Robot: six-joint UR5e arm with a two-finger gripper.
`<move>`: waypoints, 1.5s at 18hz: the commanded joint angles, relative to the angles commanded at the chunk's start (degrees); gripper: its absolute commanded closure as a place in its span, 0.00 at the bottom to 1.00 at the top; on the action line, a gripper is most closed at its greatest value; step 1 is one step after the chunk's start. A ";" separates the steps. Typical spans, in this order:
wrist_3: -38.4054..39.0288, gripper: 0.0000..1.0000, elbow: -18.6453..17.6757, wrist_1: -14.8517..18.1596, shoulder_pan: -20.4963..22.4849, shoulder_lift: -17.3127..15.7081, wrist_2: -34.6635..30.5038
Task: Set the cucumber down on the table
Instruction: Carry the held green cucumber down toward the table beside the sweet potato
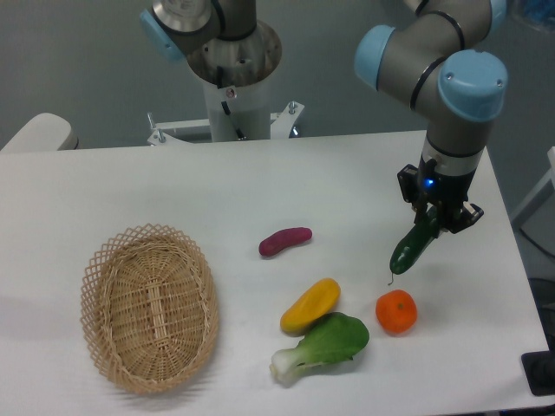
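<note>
The dark green cucumber [413, 248] hangs tilted at the right side of the white table [260, 182], its thin stem end pointing down and to the left. My gripper [436, 224] is shut on the cucumber's upper end, below the grey and blue arm. Whether the stem tip touches the table I cannot tell.
An orange fruit [396, 312] lies just below the cucumber. A yellow vegetable [310, 305], a bok choy [325, 346] and a purple vegetable [284, 241] lie mid-table. An oval wicker basket [149, 306] stands at the left. The table's right edge is close to the arm.
</note>
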State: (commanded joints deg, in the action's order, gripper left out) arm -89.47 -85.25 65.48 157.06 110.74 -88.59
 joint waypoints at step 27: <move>-20.83 0.85 -17.49 -8.70 2.02 -1.14 0.18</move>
State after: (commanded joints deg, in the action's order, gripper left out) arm -110.30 -102.74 56.78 159.08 109.60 -88.42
